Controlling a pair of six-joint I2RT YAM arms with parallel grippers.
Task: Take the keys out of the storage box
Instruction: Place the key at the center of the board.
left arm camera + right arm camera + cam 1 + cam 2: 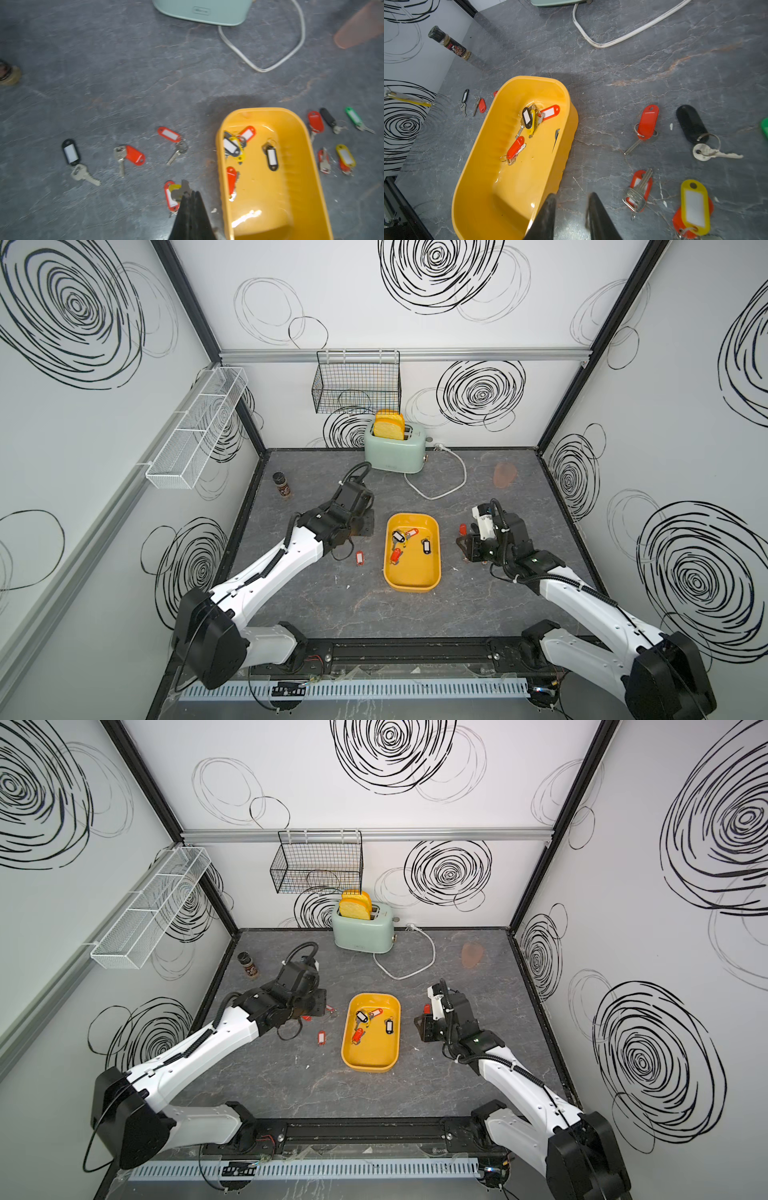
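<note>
The yellow storage box [411,585] [370,1057] [270,207] [500,197] sits mid-table. Inside it lie several keys: a black, yellow and red tagged cluster [232,145] [529,118], a black-tagged one [424,546] [271,155] and a red-tagged one [395,556] [516,147]. More keys lie on the table on both sides of the box [133,154] [646,122]. My left gripper [190,194] [365,531] hangs left of the box, shut on a yellow-tagged key [175,188] above a red tag [171,200]. My right gripper [572,197] [463,545] is open and empty beside the box's right wall.
A mint toaster [395,445] with bread stands at the back, its white cord [449,485] looping over the table. A spice jar [281,485] stands at the far left. A black wire basket [357,383] and a white mesh basket [195,435] hang on the walls.
</note>
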